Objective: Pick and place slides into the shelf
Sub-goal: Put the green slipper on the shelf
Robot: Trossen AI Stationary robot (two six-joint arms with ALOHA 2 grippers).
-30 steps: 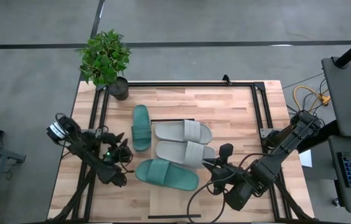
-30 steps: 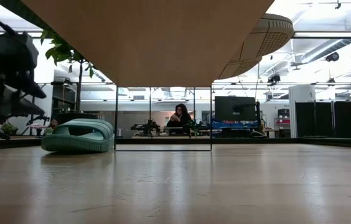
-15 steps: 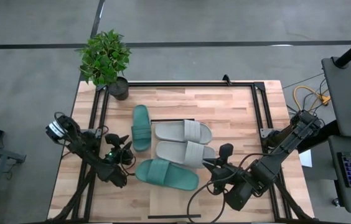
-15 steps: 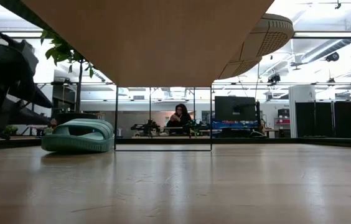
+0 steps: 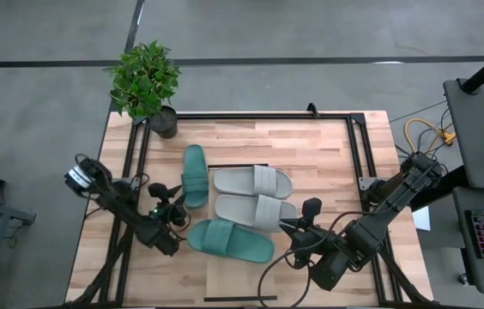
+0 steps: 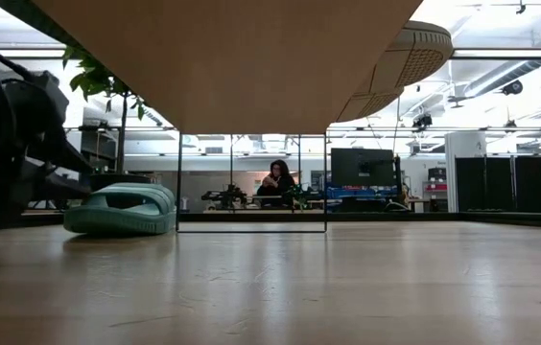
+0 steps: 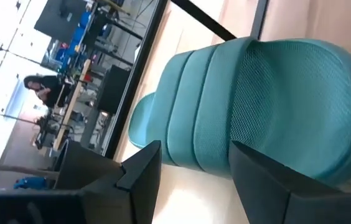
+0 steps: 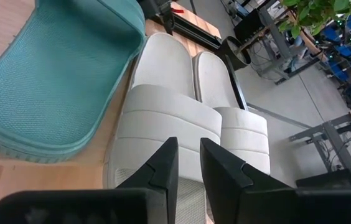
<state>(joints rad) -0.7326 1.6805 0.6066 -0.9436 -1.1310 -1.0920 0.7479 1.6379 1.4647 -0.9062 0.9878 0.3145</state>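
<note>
One teal slide [image 5: 194,176] [image 6: 122,209] [image 7: 256,106] rests sole-down on the table, left of the raised shelf [image 5: 238,279] [image 6: 232,57]. Two grey slides [image 5: 253,182] [image 5: 256,211] and a second teal slide [image 5: 230,240] lie across the shelf. My left gripper [image 5: 173,206] [image 6: 69,172] [image 7: 194,171] is low at the near end of the teal slide on the table, open, its fingers just short of it. My right gripper [image 5: 298,221] [image 8: 189,155] hangs above the right end of a grey slide [image 8: 169,124], a narrow gap between its fingers and nothing in it.
A potted plant [image 5: 146,81] stands at the table's far left corner. Black frame rails [image 5: 358,154] run along the table's sides and far edge. Thin black legs [image 6: 178,182] carry the shelf. A person [image 6: 276,180] sits in the room beyond.
My left gripper has sunk toward the table and edged toward the teal slide lying there, tipping and turning at the wrist; its fingers stay equally wide apart. The slides have not moved.
</note>
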